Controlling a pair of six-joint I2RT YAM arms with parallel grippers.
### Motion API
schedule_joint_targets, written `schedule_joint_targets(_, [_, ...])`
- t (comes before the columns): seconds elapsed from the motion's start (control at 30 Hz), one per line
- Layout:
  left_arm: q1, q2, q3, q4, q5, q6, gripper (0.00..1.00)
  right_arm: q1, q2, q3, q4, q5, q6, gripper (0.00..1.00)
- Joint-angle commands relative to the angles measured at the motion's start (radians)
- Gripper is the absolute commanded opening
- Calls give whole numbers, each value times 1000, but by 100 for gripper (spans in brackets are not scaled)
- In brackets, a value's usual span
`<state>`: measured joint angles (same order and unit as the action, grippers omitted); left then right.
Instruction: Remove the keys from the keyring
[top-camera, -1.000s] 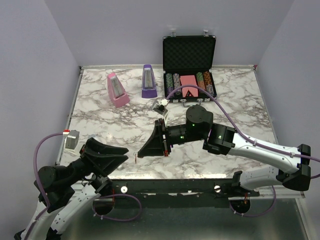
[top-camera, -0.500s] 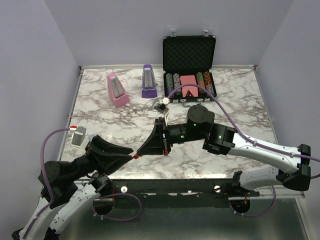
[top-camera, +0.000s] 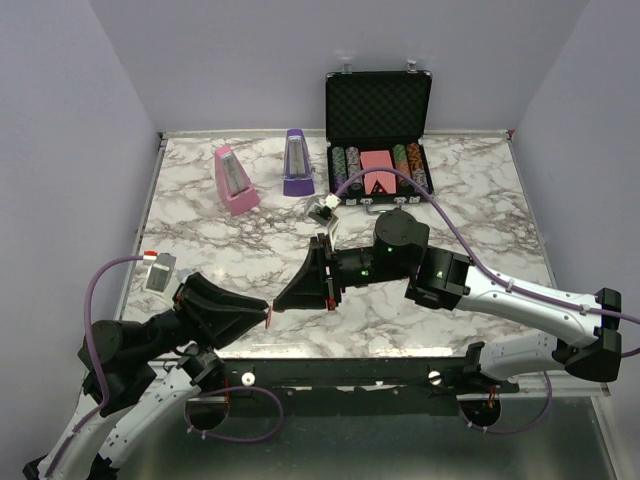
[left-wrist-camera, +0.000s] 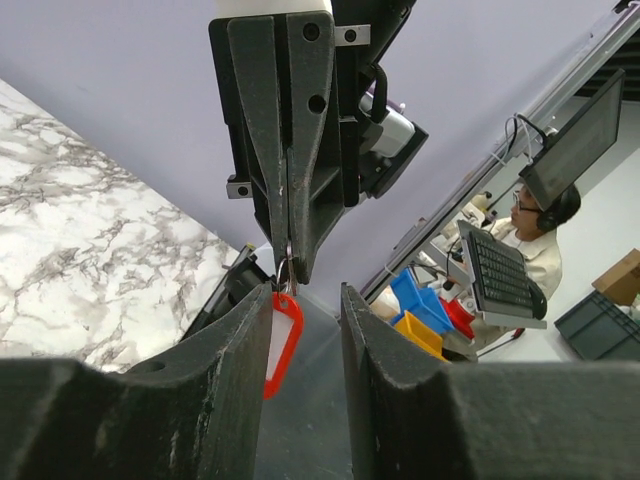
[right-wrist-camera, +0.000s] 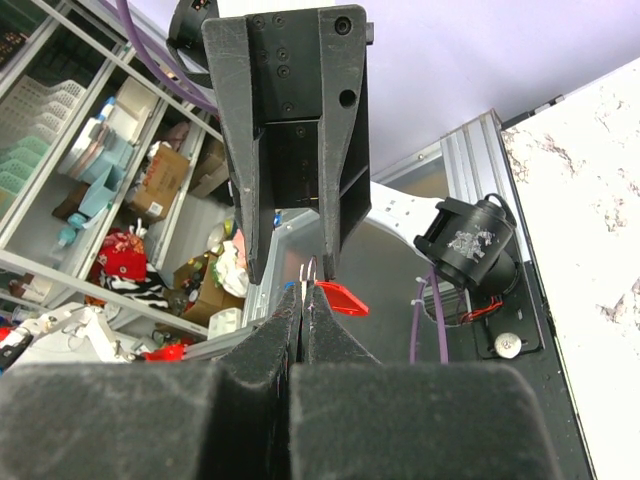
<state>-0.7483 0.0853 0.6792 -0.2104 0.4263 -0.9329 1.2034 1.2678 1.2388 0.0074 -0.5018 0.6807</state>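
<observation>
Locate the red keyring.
Top view, front edge, left of centre: the red keyring is pinched by the right gripper and sits inside the open left gripper.

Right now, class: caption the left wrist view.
Shut right pincer holds the red keyring between the left pincer's parted fingers.

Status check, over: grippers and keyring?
Right gripper shut on keyring, midair. Left gripper open, straddling its red tag. Nothing blocking.
</observation>
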Motion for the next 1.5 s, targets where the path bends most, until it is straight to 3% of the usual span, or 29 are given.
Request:
schedule_joint_targets(0.0, [1, 13, 8, 16, 45, 3, 41, 5, 7, 19, 37, 23, 6, 1])
schedule_joint_targets(0.23, [1, 19, 5, 25, 55, 2, 39, 2, 11, 22, 40, 25, 10, 1])
schedule_joint_targets(0.4, [1, 24, 3, 26, 54, 0, 29, 2, 15, 19, 45, 26, 11, 1])
schedule_joint_targets(0.73, [1, 28, 0, 40, 51, 0, 20, 4, 12, 2, 62, 19, 20, 1])
schedule_joint_targets(1.0, [1, 41, 5, 52, 54, 3, 0, 4, 5, -7, 63, -1, 22, 1])
schedule_joint_targets(1.47, [1, 117, 154, -190, 118, 152, 0, 2, 5, 24, -63, -66, -16, 1])
